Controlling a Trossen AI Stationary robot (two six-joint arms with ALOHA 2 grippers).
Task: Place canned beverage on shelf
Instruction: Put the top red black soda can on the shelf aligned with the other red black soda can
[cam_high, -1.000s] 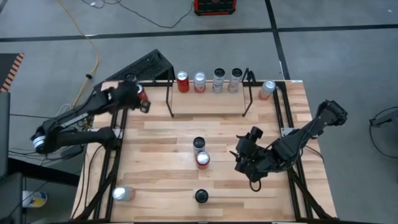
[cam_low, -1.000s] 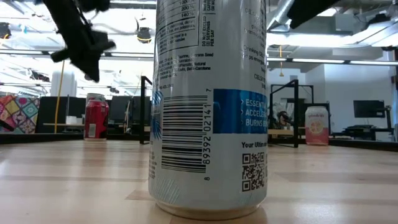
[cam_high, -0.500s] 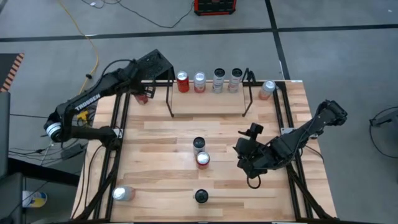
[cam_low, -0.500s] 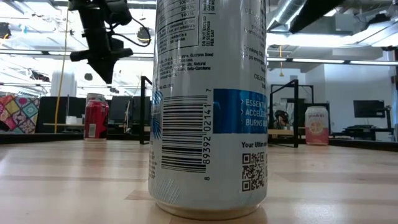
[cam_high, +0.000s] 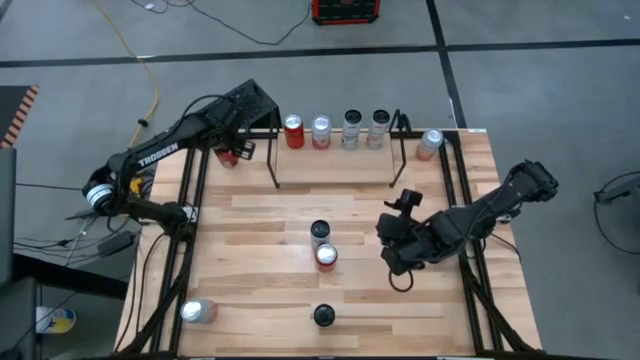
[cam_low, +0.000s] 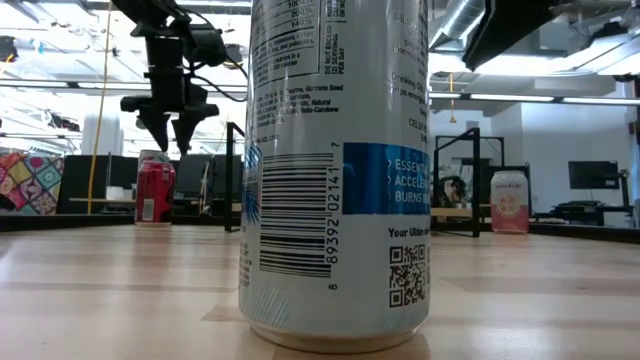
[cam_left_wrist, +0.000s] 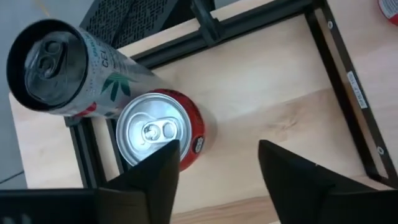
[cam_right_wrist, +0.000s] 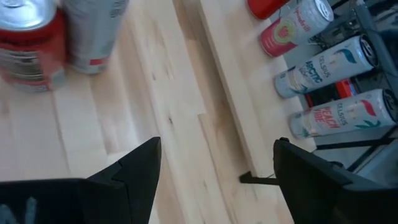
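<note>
The shelf (cam_high: 273, 165) of thin black rods stands at the table's far edge, with several cans (cam_high: 336, 131) in a row along its back. At the far left corner, outside the shelf, a red can (cam_left_wrist: 155, 134) stands upright on the wood beside a silver can with a black top (cam_left_wrist: 56, 68). My left gripper (cam_left_wrist: 214, 168) hangs open just above the red can (cam_low: 153, 188), fingers pointing down (cam_low: 172, 140). My right gripper (cam_high: 388, 240) hovers open right of two upright cans (cam_high: 322, 245) at mid-table.
A pink can (cam_high: 430, 143) stands right of the shelf. A silver can (cam_high: 323, 316) stands near the front edge and fills the low view (cam_low: 335, 170). Another can (cam_high: 198, 311) stands at the near left. Black frame rails (cam_high: 190, 230) run along both table sides.
My left gripper has swung toward the table's far edge and the shelf's left end, over the red can, and has opened from shut. The red can has stayed put. My right gripper has rolled a little about its own axis, still open.
</note>
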